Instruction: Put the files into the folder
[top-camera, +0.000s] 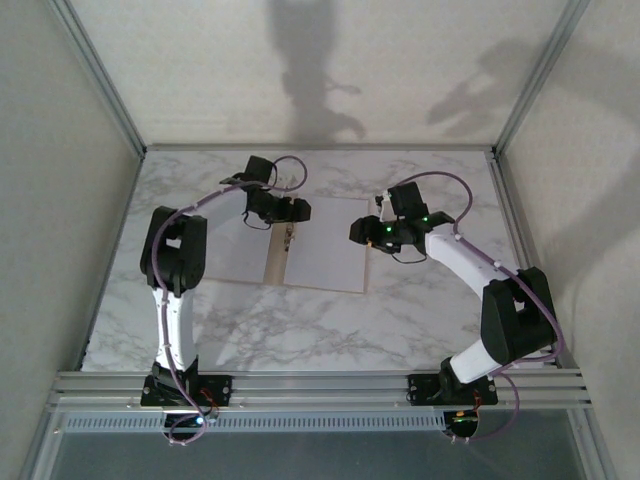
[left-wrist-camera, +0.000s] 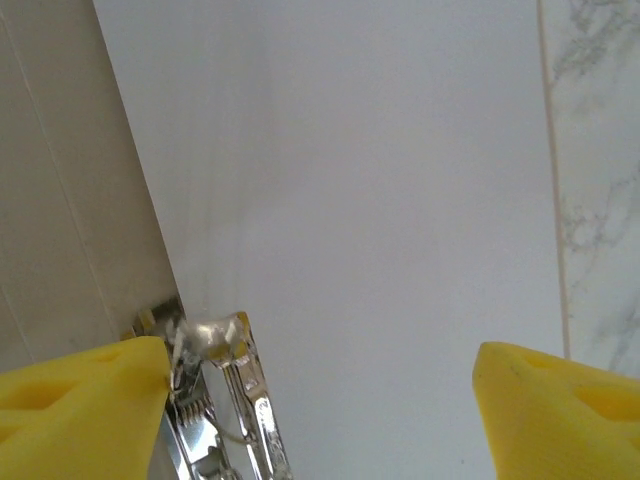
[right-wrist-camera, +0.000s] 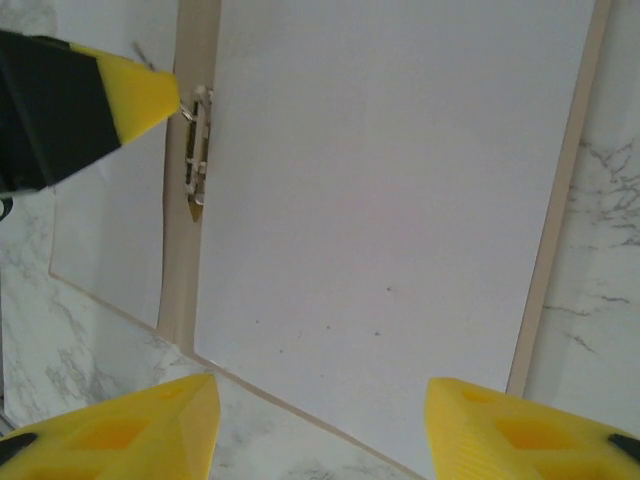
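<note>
Left tool (left-wrist-camera: 320, 375) hangs spread, one tip at the clip (left-wrist-camera: 225, 400), files (left-wrist-camera: 350, 180) flat beneath it in the open folder (left-wrist-camera: 60, 200), right tool (right-wrist-camera: 320, 390) spread empty above, and a snagged clip could drag the files askew!

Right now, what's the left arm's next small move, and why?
Probably tip the left fingers to lever the clip open. One fingertip touches it at the folder's spine, and the sheet lies on the right half with its edge beside the clip; whether it's tucked under I can't tell. The right fingers hover open at the folder's right edge.
</note>
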